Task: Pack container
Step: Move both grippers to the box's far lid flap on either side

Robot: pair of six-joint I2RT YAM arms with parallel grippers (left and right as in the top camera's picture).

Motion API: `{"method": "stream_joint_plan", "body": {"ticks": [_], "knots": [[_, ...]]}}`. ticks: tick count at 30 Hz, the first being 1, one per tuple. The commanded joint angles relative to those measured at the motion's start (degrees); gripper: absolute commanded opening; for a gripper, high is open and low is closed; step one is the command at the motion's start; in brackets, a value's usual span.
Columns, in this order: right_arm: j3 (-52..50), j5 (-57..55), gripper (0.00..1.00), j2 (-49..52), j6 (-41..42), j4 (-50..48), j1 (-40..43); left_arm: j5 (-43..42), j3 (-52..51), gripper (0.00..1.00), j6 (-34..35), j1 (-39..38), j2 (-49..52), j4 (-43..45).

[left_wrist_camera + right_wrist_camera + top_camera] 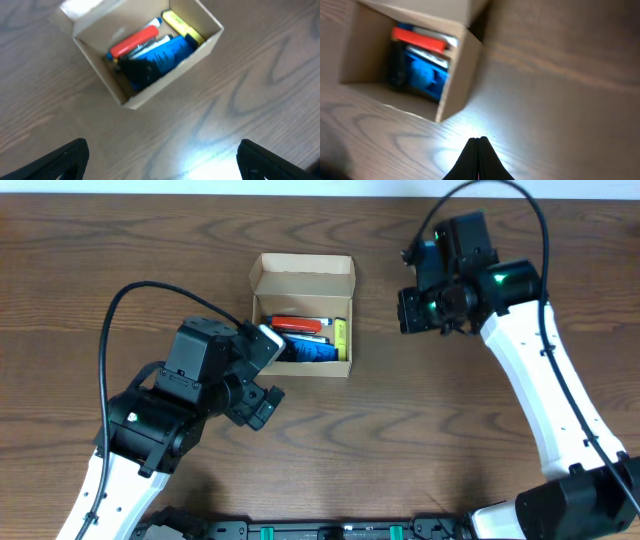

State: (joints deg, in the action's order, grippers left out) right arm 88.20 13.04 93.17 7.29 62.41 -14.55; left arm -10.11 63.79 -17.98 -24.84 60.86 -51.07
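Overhead first: the container (320,370) sits mid-table (100,240), its flap lid (303,272) folded back on the far side and its top open. The left gripper (268,375) hovers just beside the near-left corner. The right gripper (415,310) stands apart to the right, with bare wood between it and the box.

On the left wrist view, we see the fingertips (65,160) spread to the bottom corners — wide apart, nothing held. A red item (134,42), blue item (167,52) and yellow item (182,27) lie inside.

On the right wrist view, the fingers (479,155) are pinched to a point — closed, empty. Only red and blue show here.
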Motion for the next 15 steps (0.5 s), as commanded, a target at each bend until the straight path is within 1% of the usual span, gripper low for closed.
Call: {"method": "stream_joint_plan", "body": {"ticks": [1, 5, 9, 11, 15], "knots": [[-5.2, 0.1, 0.02, -0.2, 4.8, -2.5, 1.2, 0.4, 1.1, 0.95, 0.2, 0.2, -0.4, 1.0], [-11.6, 0.1, 0.02, -0.2, 8.7, -8.6, 1.3, 3.2, 1.0, 0.95, 0.2, 0.6, 0.4, 2.1], [-16.1, 0.7, 0.02, -0.2, 11.1, -15.0, 1.3, 2.2, 1.0, 0.95, 0.4, 4.8, 3.1, 4.4], [-17.8, 1.7, 0.01, -0.2, 11.6, -17.7, 1.3, -0.8, 1.0, 0.95, 0.5, 8.2, 5.0, 5.4], [-20.0, 2.3, 0.01, -0.2, 13.3, -22.4, 1.3, -11.8, 1.0, 0.95, 1.4, 17.2, 10.2, 8.9]]}}
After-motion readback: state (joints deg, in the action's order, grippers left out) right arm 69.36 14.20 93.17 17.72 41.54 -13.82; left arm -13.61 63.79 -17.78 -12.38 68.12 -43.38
